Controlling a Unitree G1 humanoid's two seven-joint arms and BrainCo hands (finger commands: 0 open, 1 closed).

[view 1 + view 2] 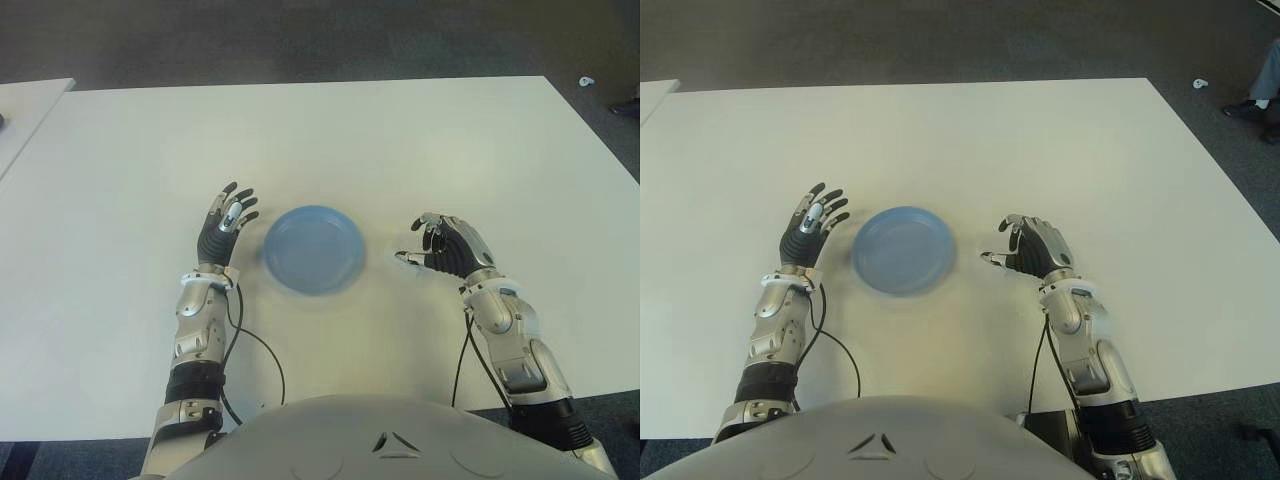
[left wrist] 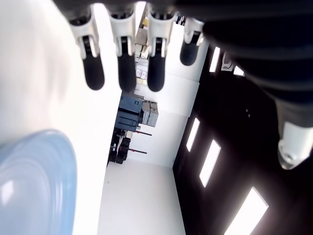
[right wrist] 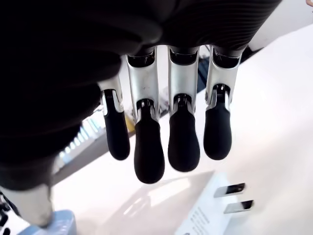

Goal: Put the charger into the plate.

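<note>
Charger (image 3: pixel 211 210) lies on the table (image 1: pixel 400 140) under your right hand (image 1: pixel 447 246), apparently ungrasped, fingers loosely apart. Close around its body (prongs clear), then carry left to the plate (image 1: pixel 314 249). Left hand (image 1: pixel 224 225) idles, fingers spread, left of the plate.

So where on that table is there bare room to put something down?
The whole far half of the table is bare, as are both outer sides. It is crowded only between the left hand, the empty plate, the charger and the right hand.
</note>
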